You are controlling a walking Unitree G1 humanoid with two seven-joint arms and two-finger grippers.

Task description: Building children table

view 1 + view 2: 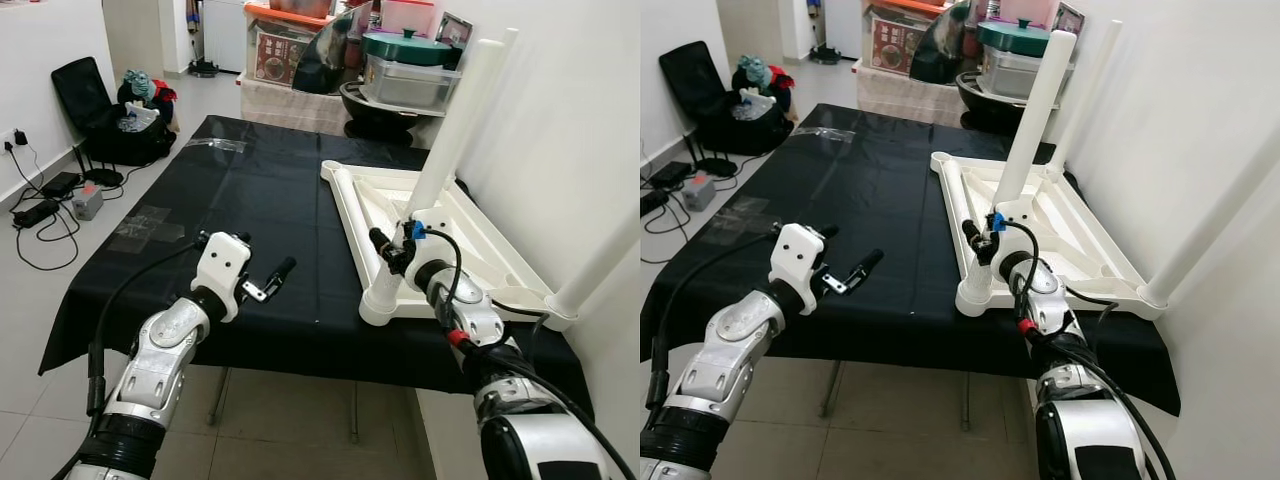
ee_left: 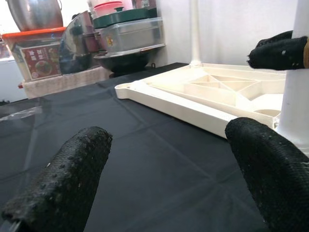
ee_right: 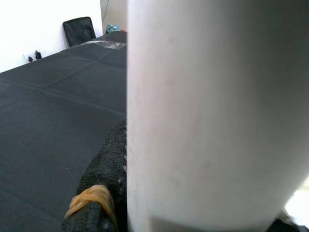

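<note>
The right gripper is clamped around the base of a white table leg that stands upright in the near-left corner socket of the overturned white tabletop, its long axis vertical. The left gripper hovers with fingers spread, well to the left over the black tablecloth. White walls stand right; stacked pots are far behind.

Right pincer around white leg

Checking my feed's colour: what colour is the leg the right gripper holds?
White table leg, clearest in left eye view.
</note>
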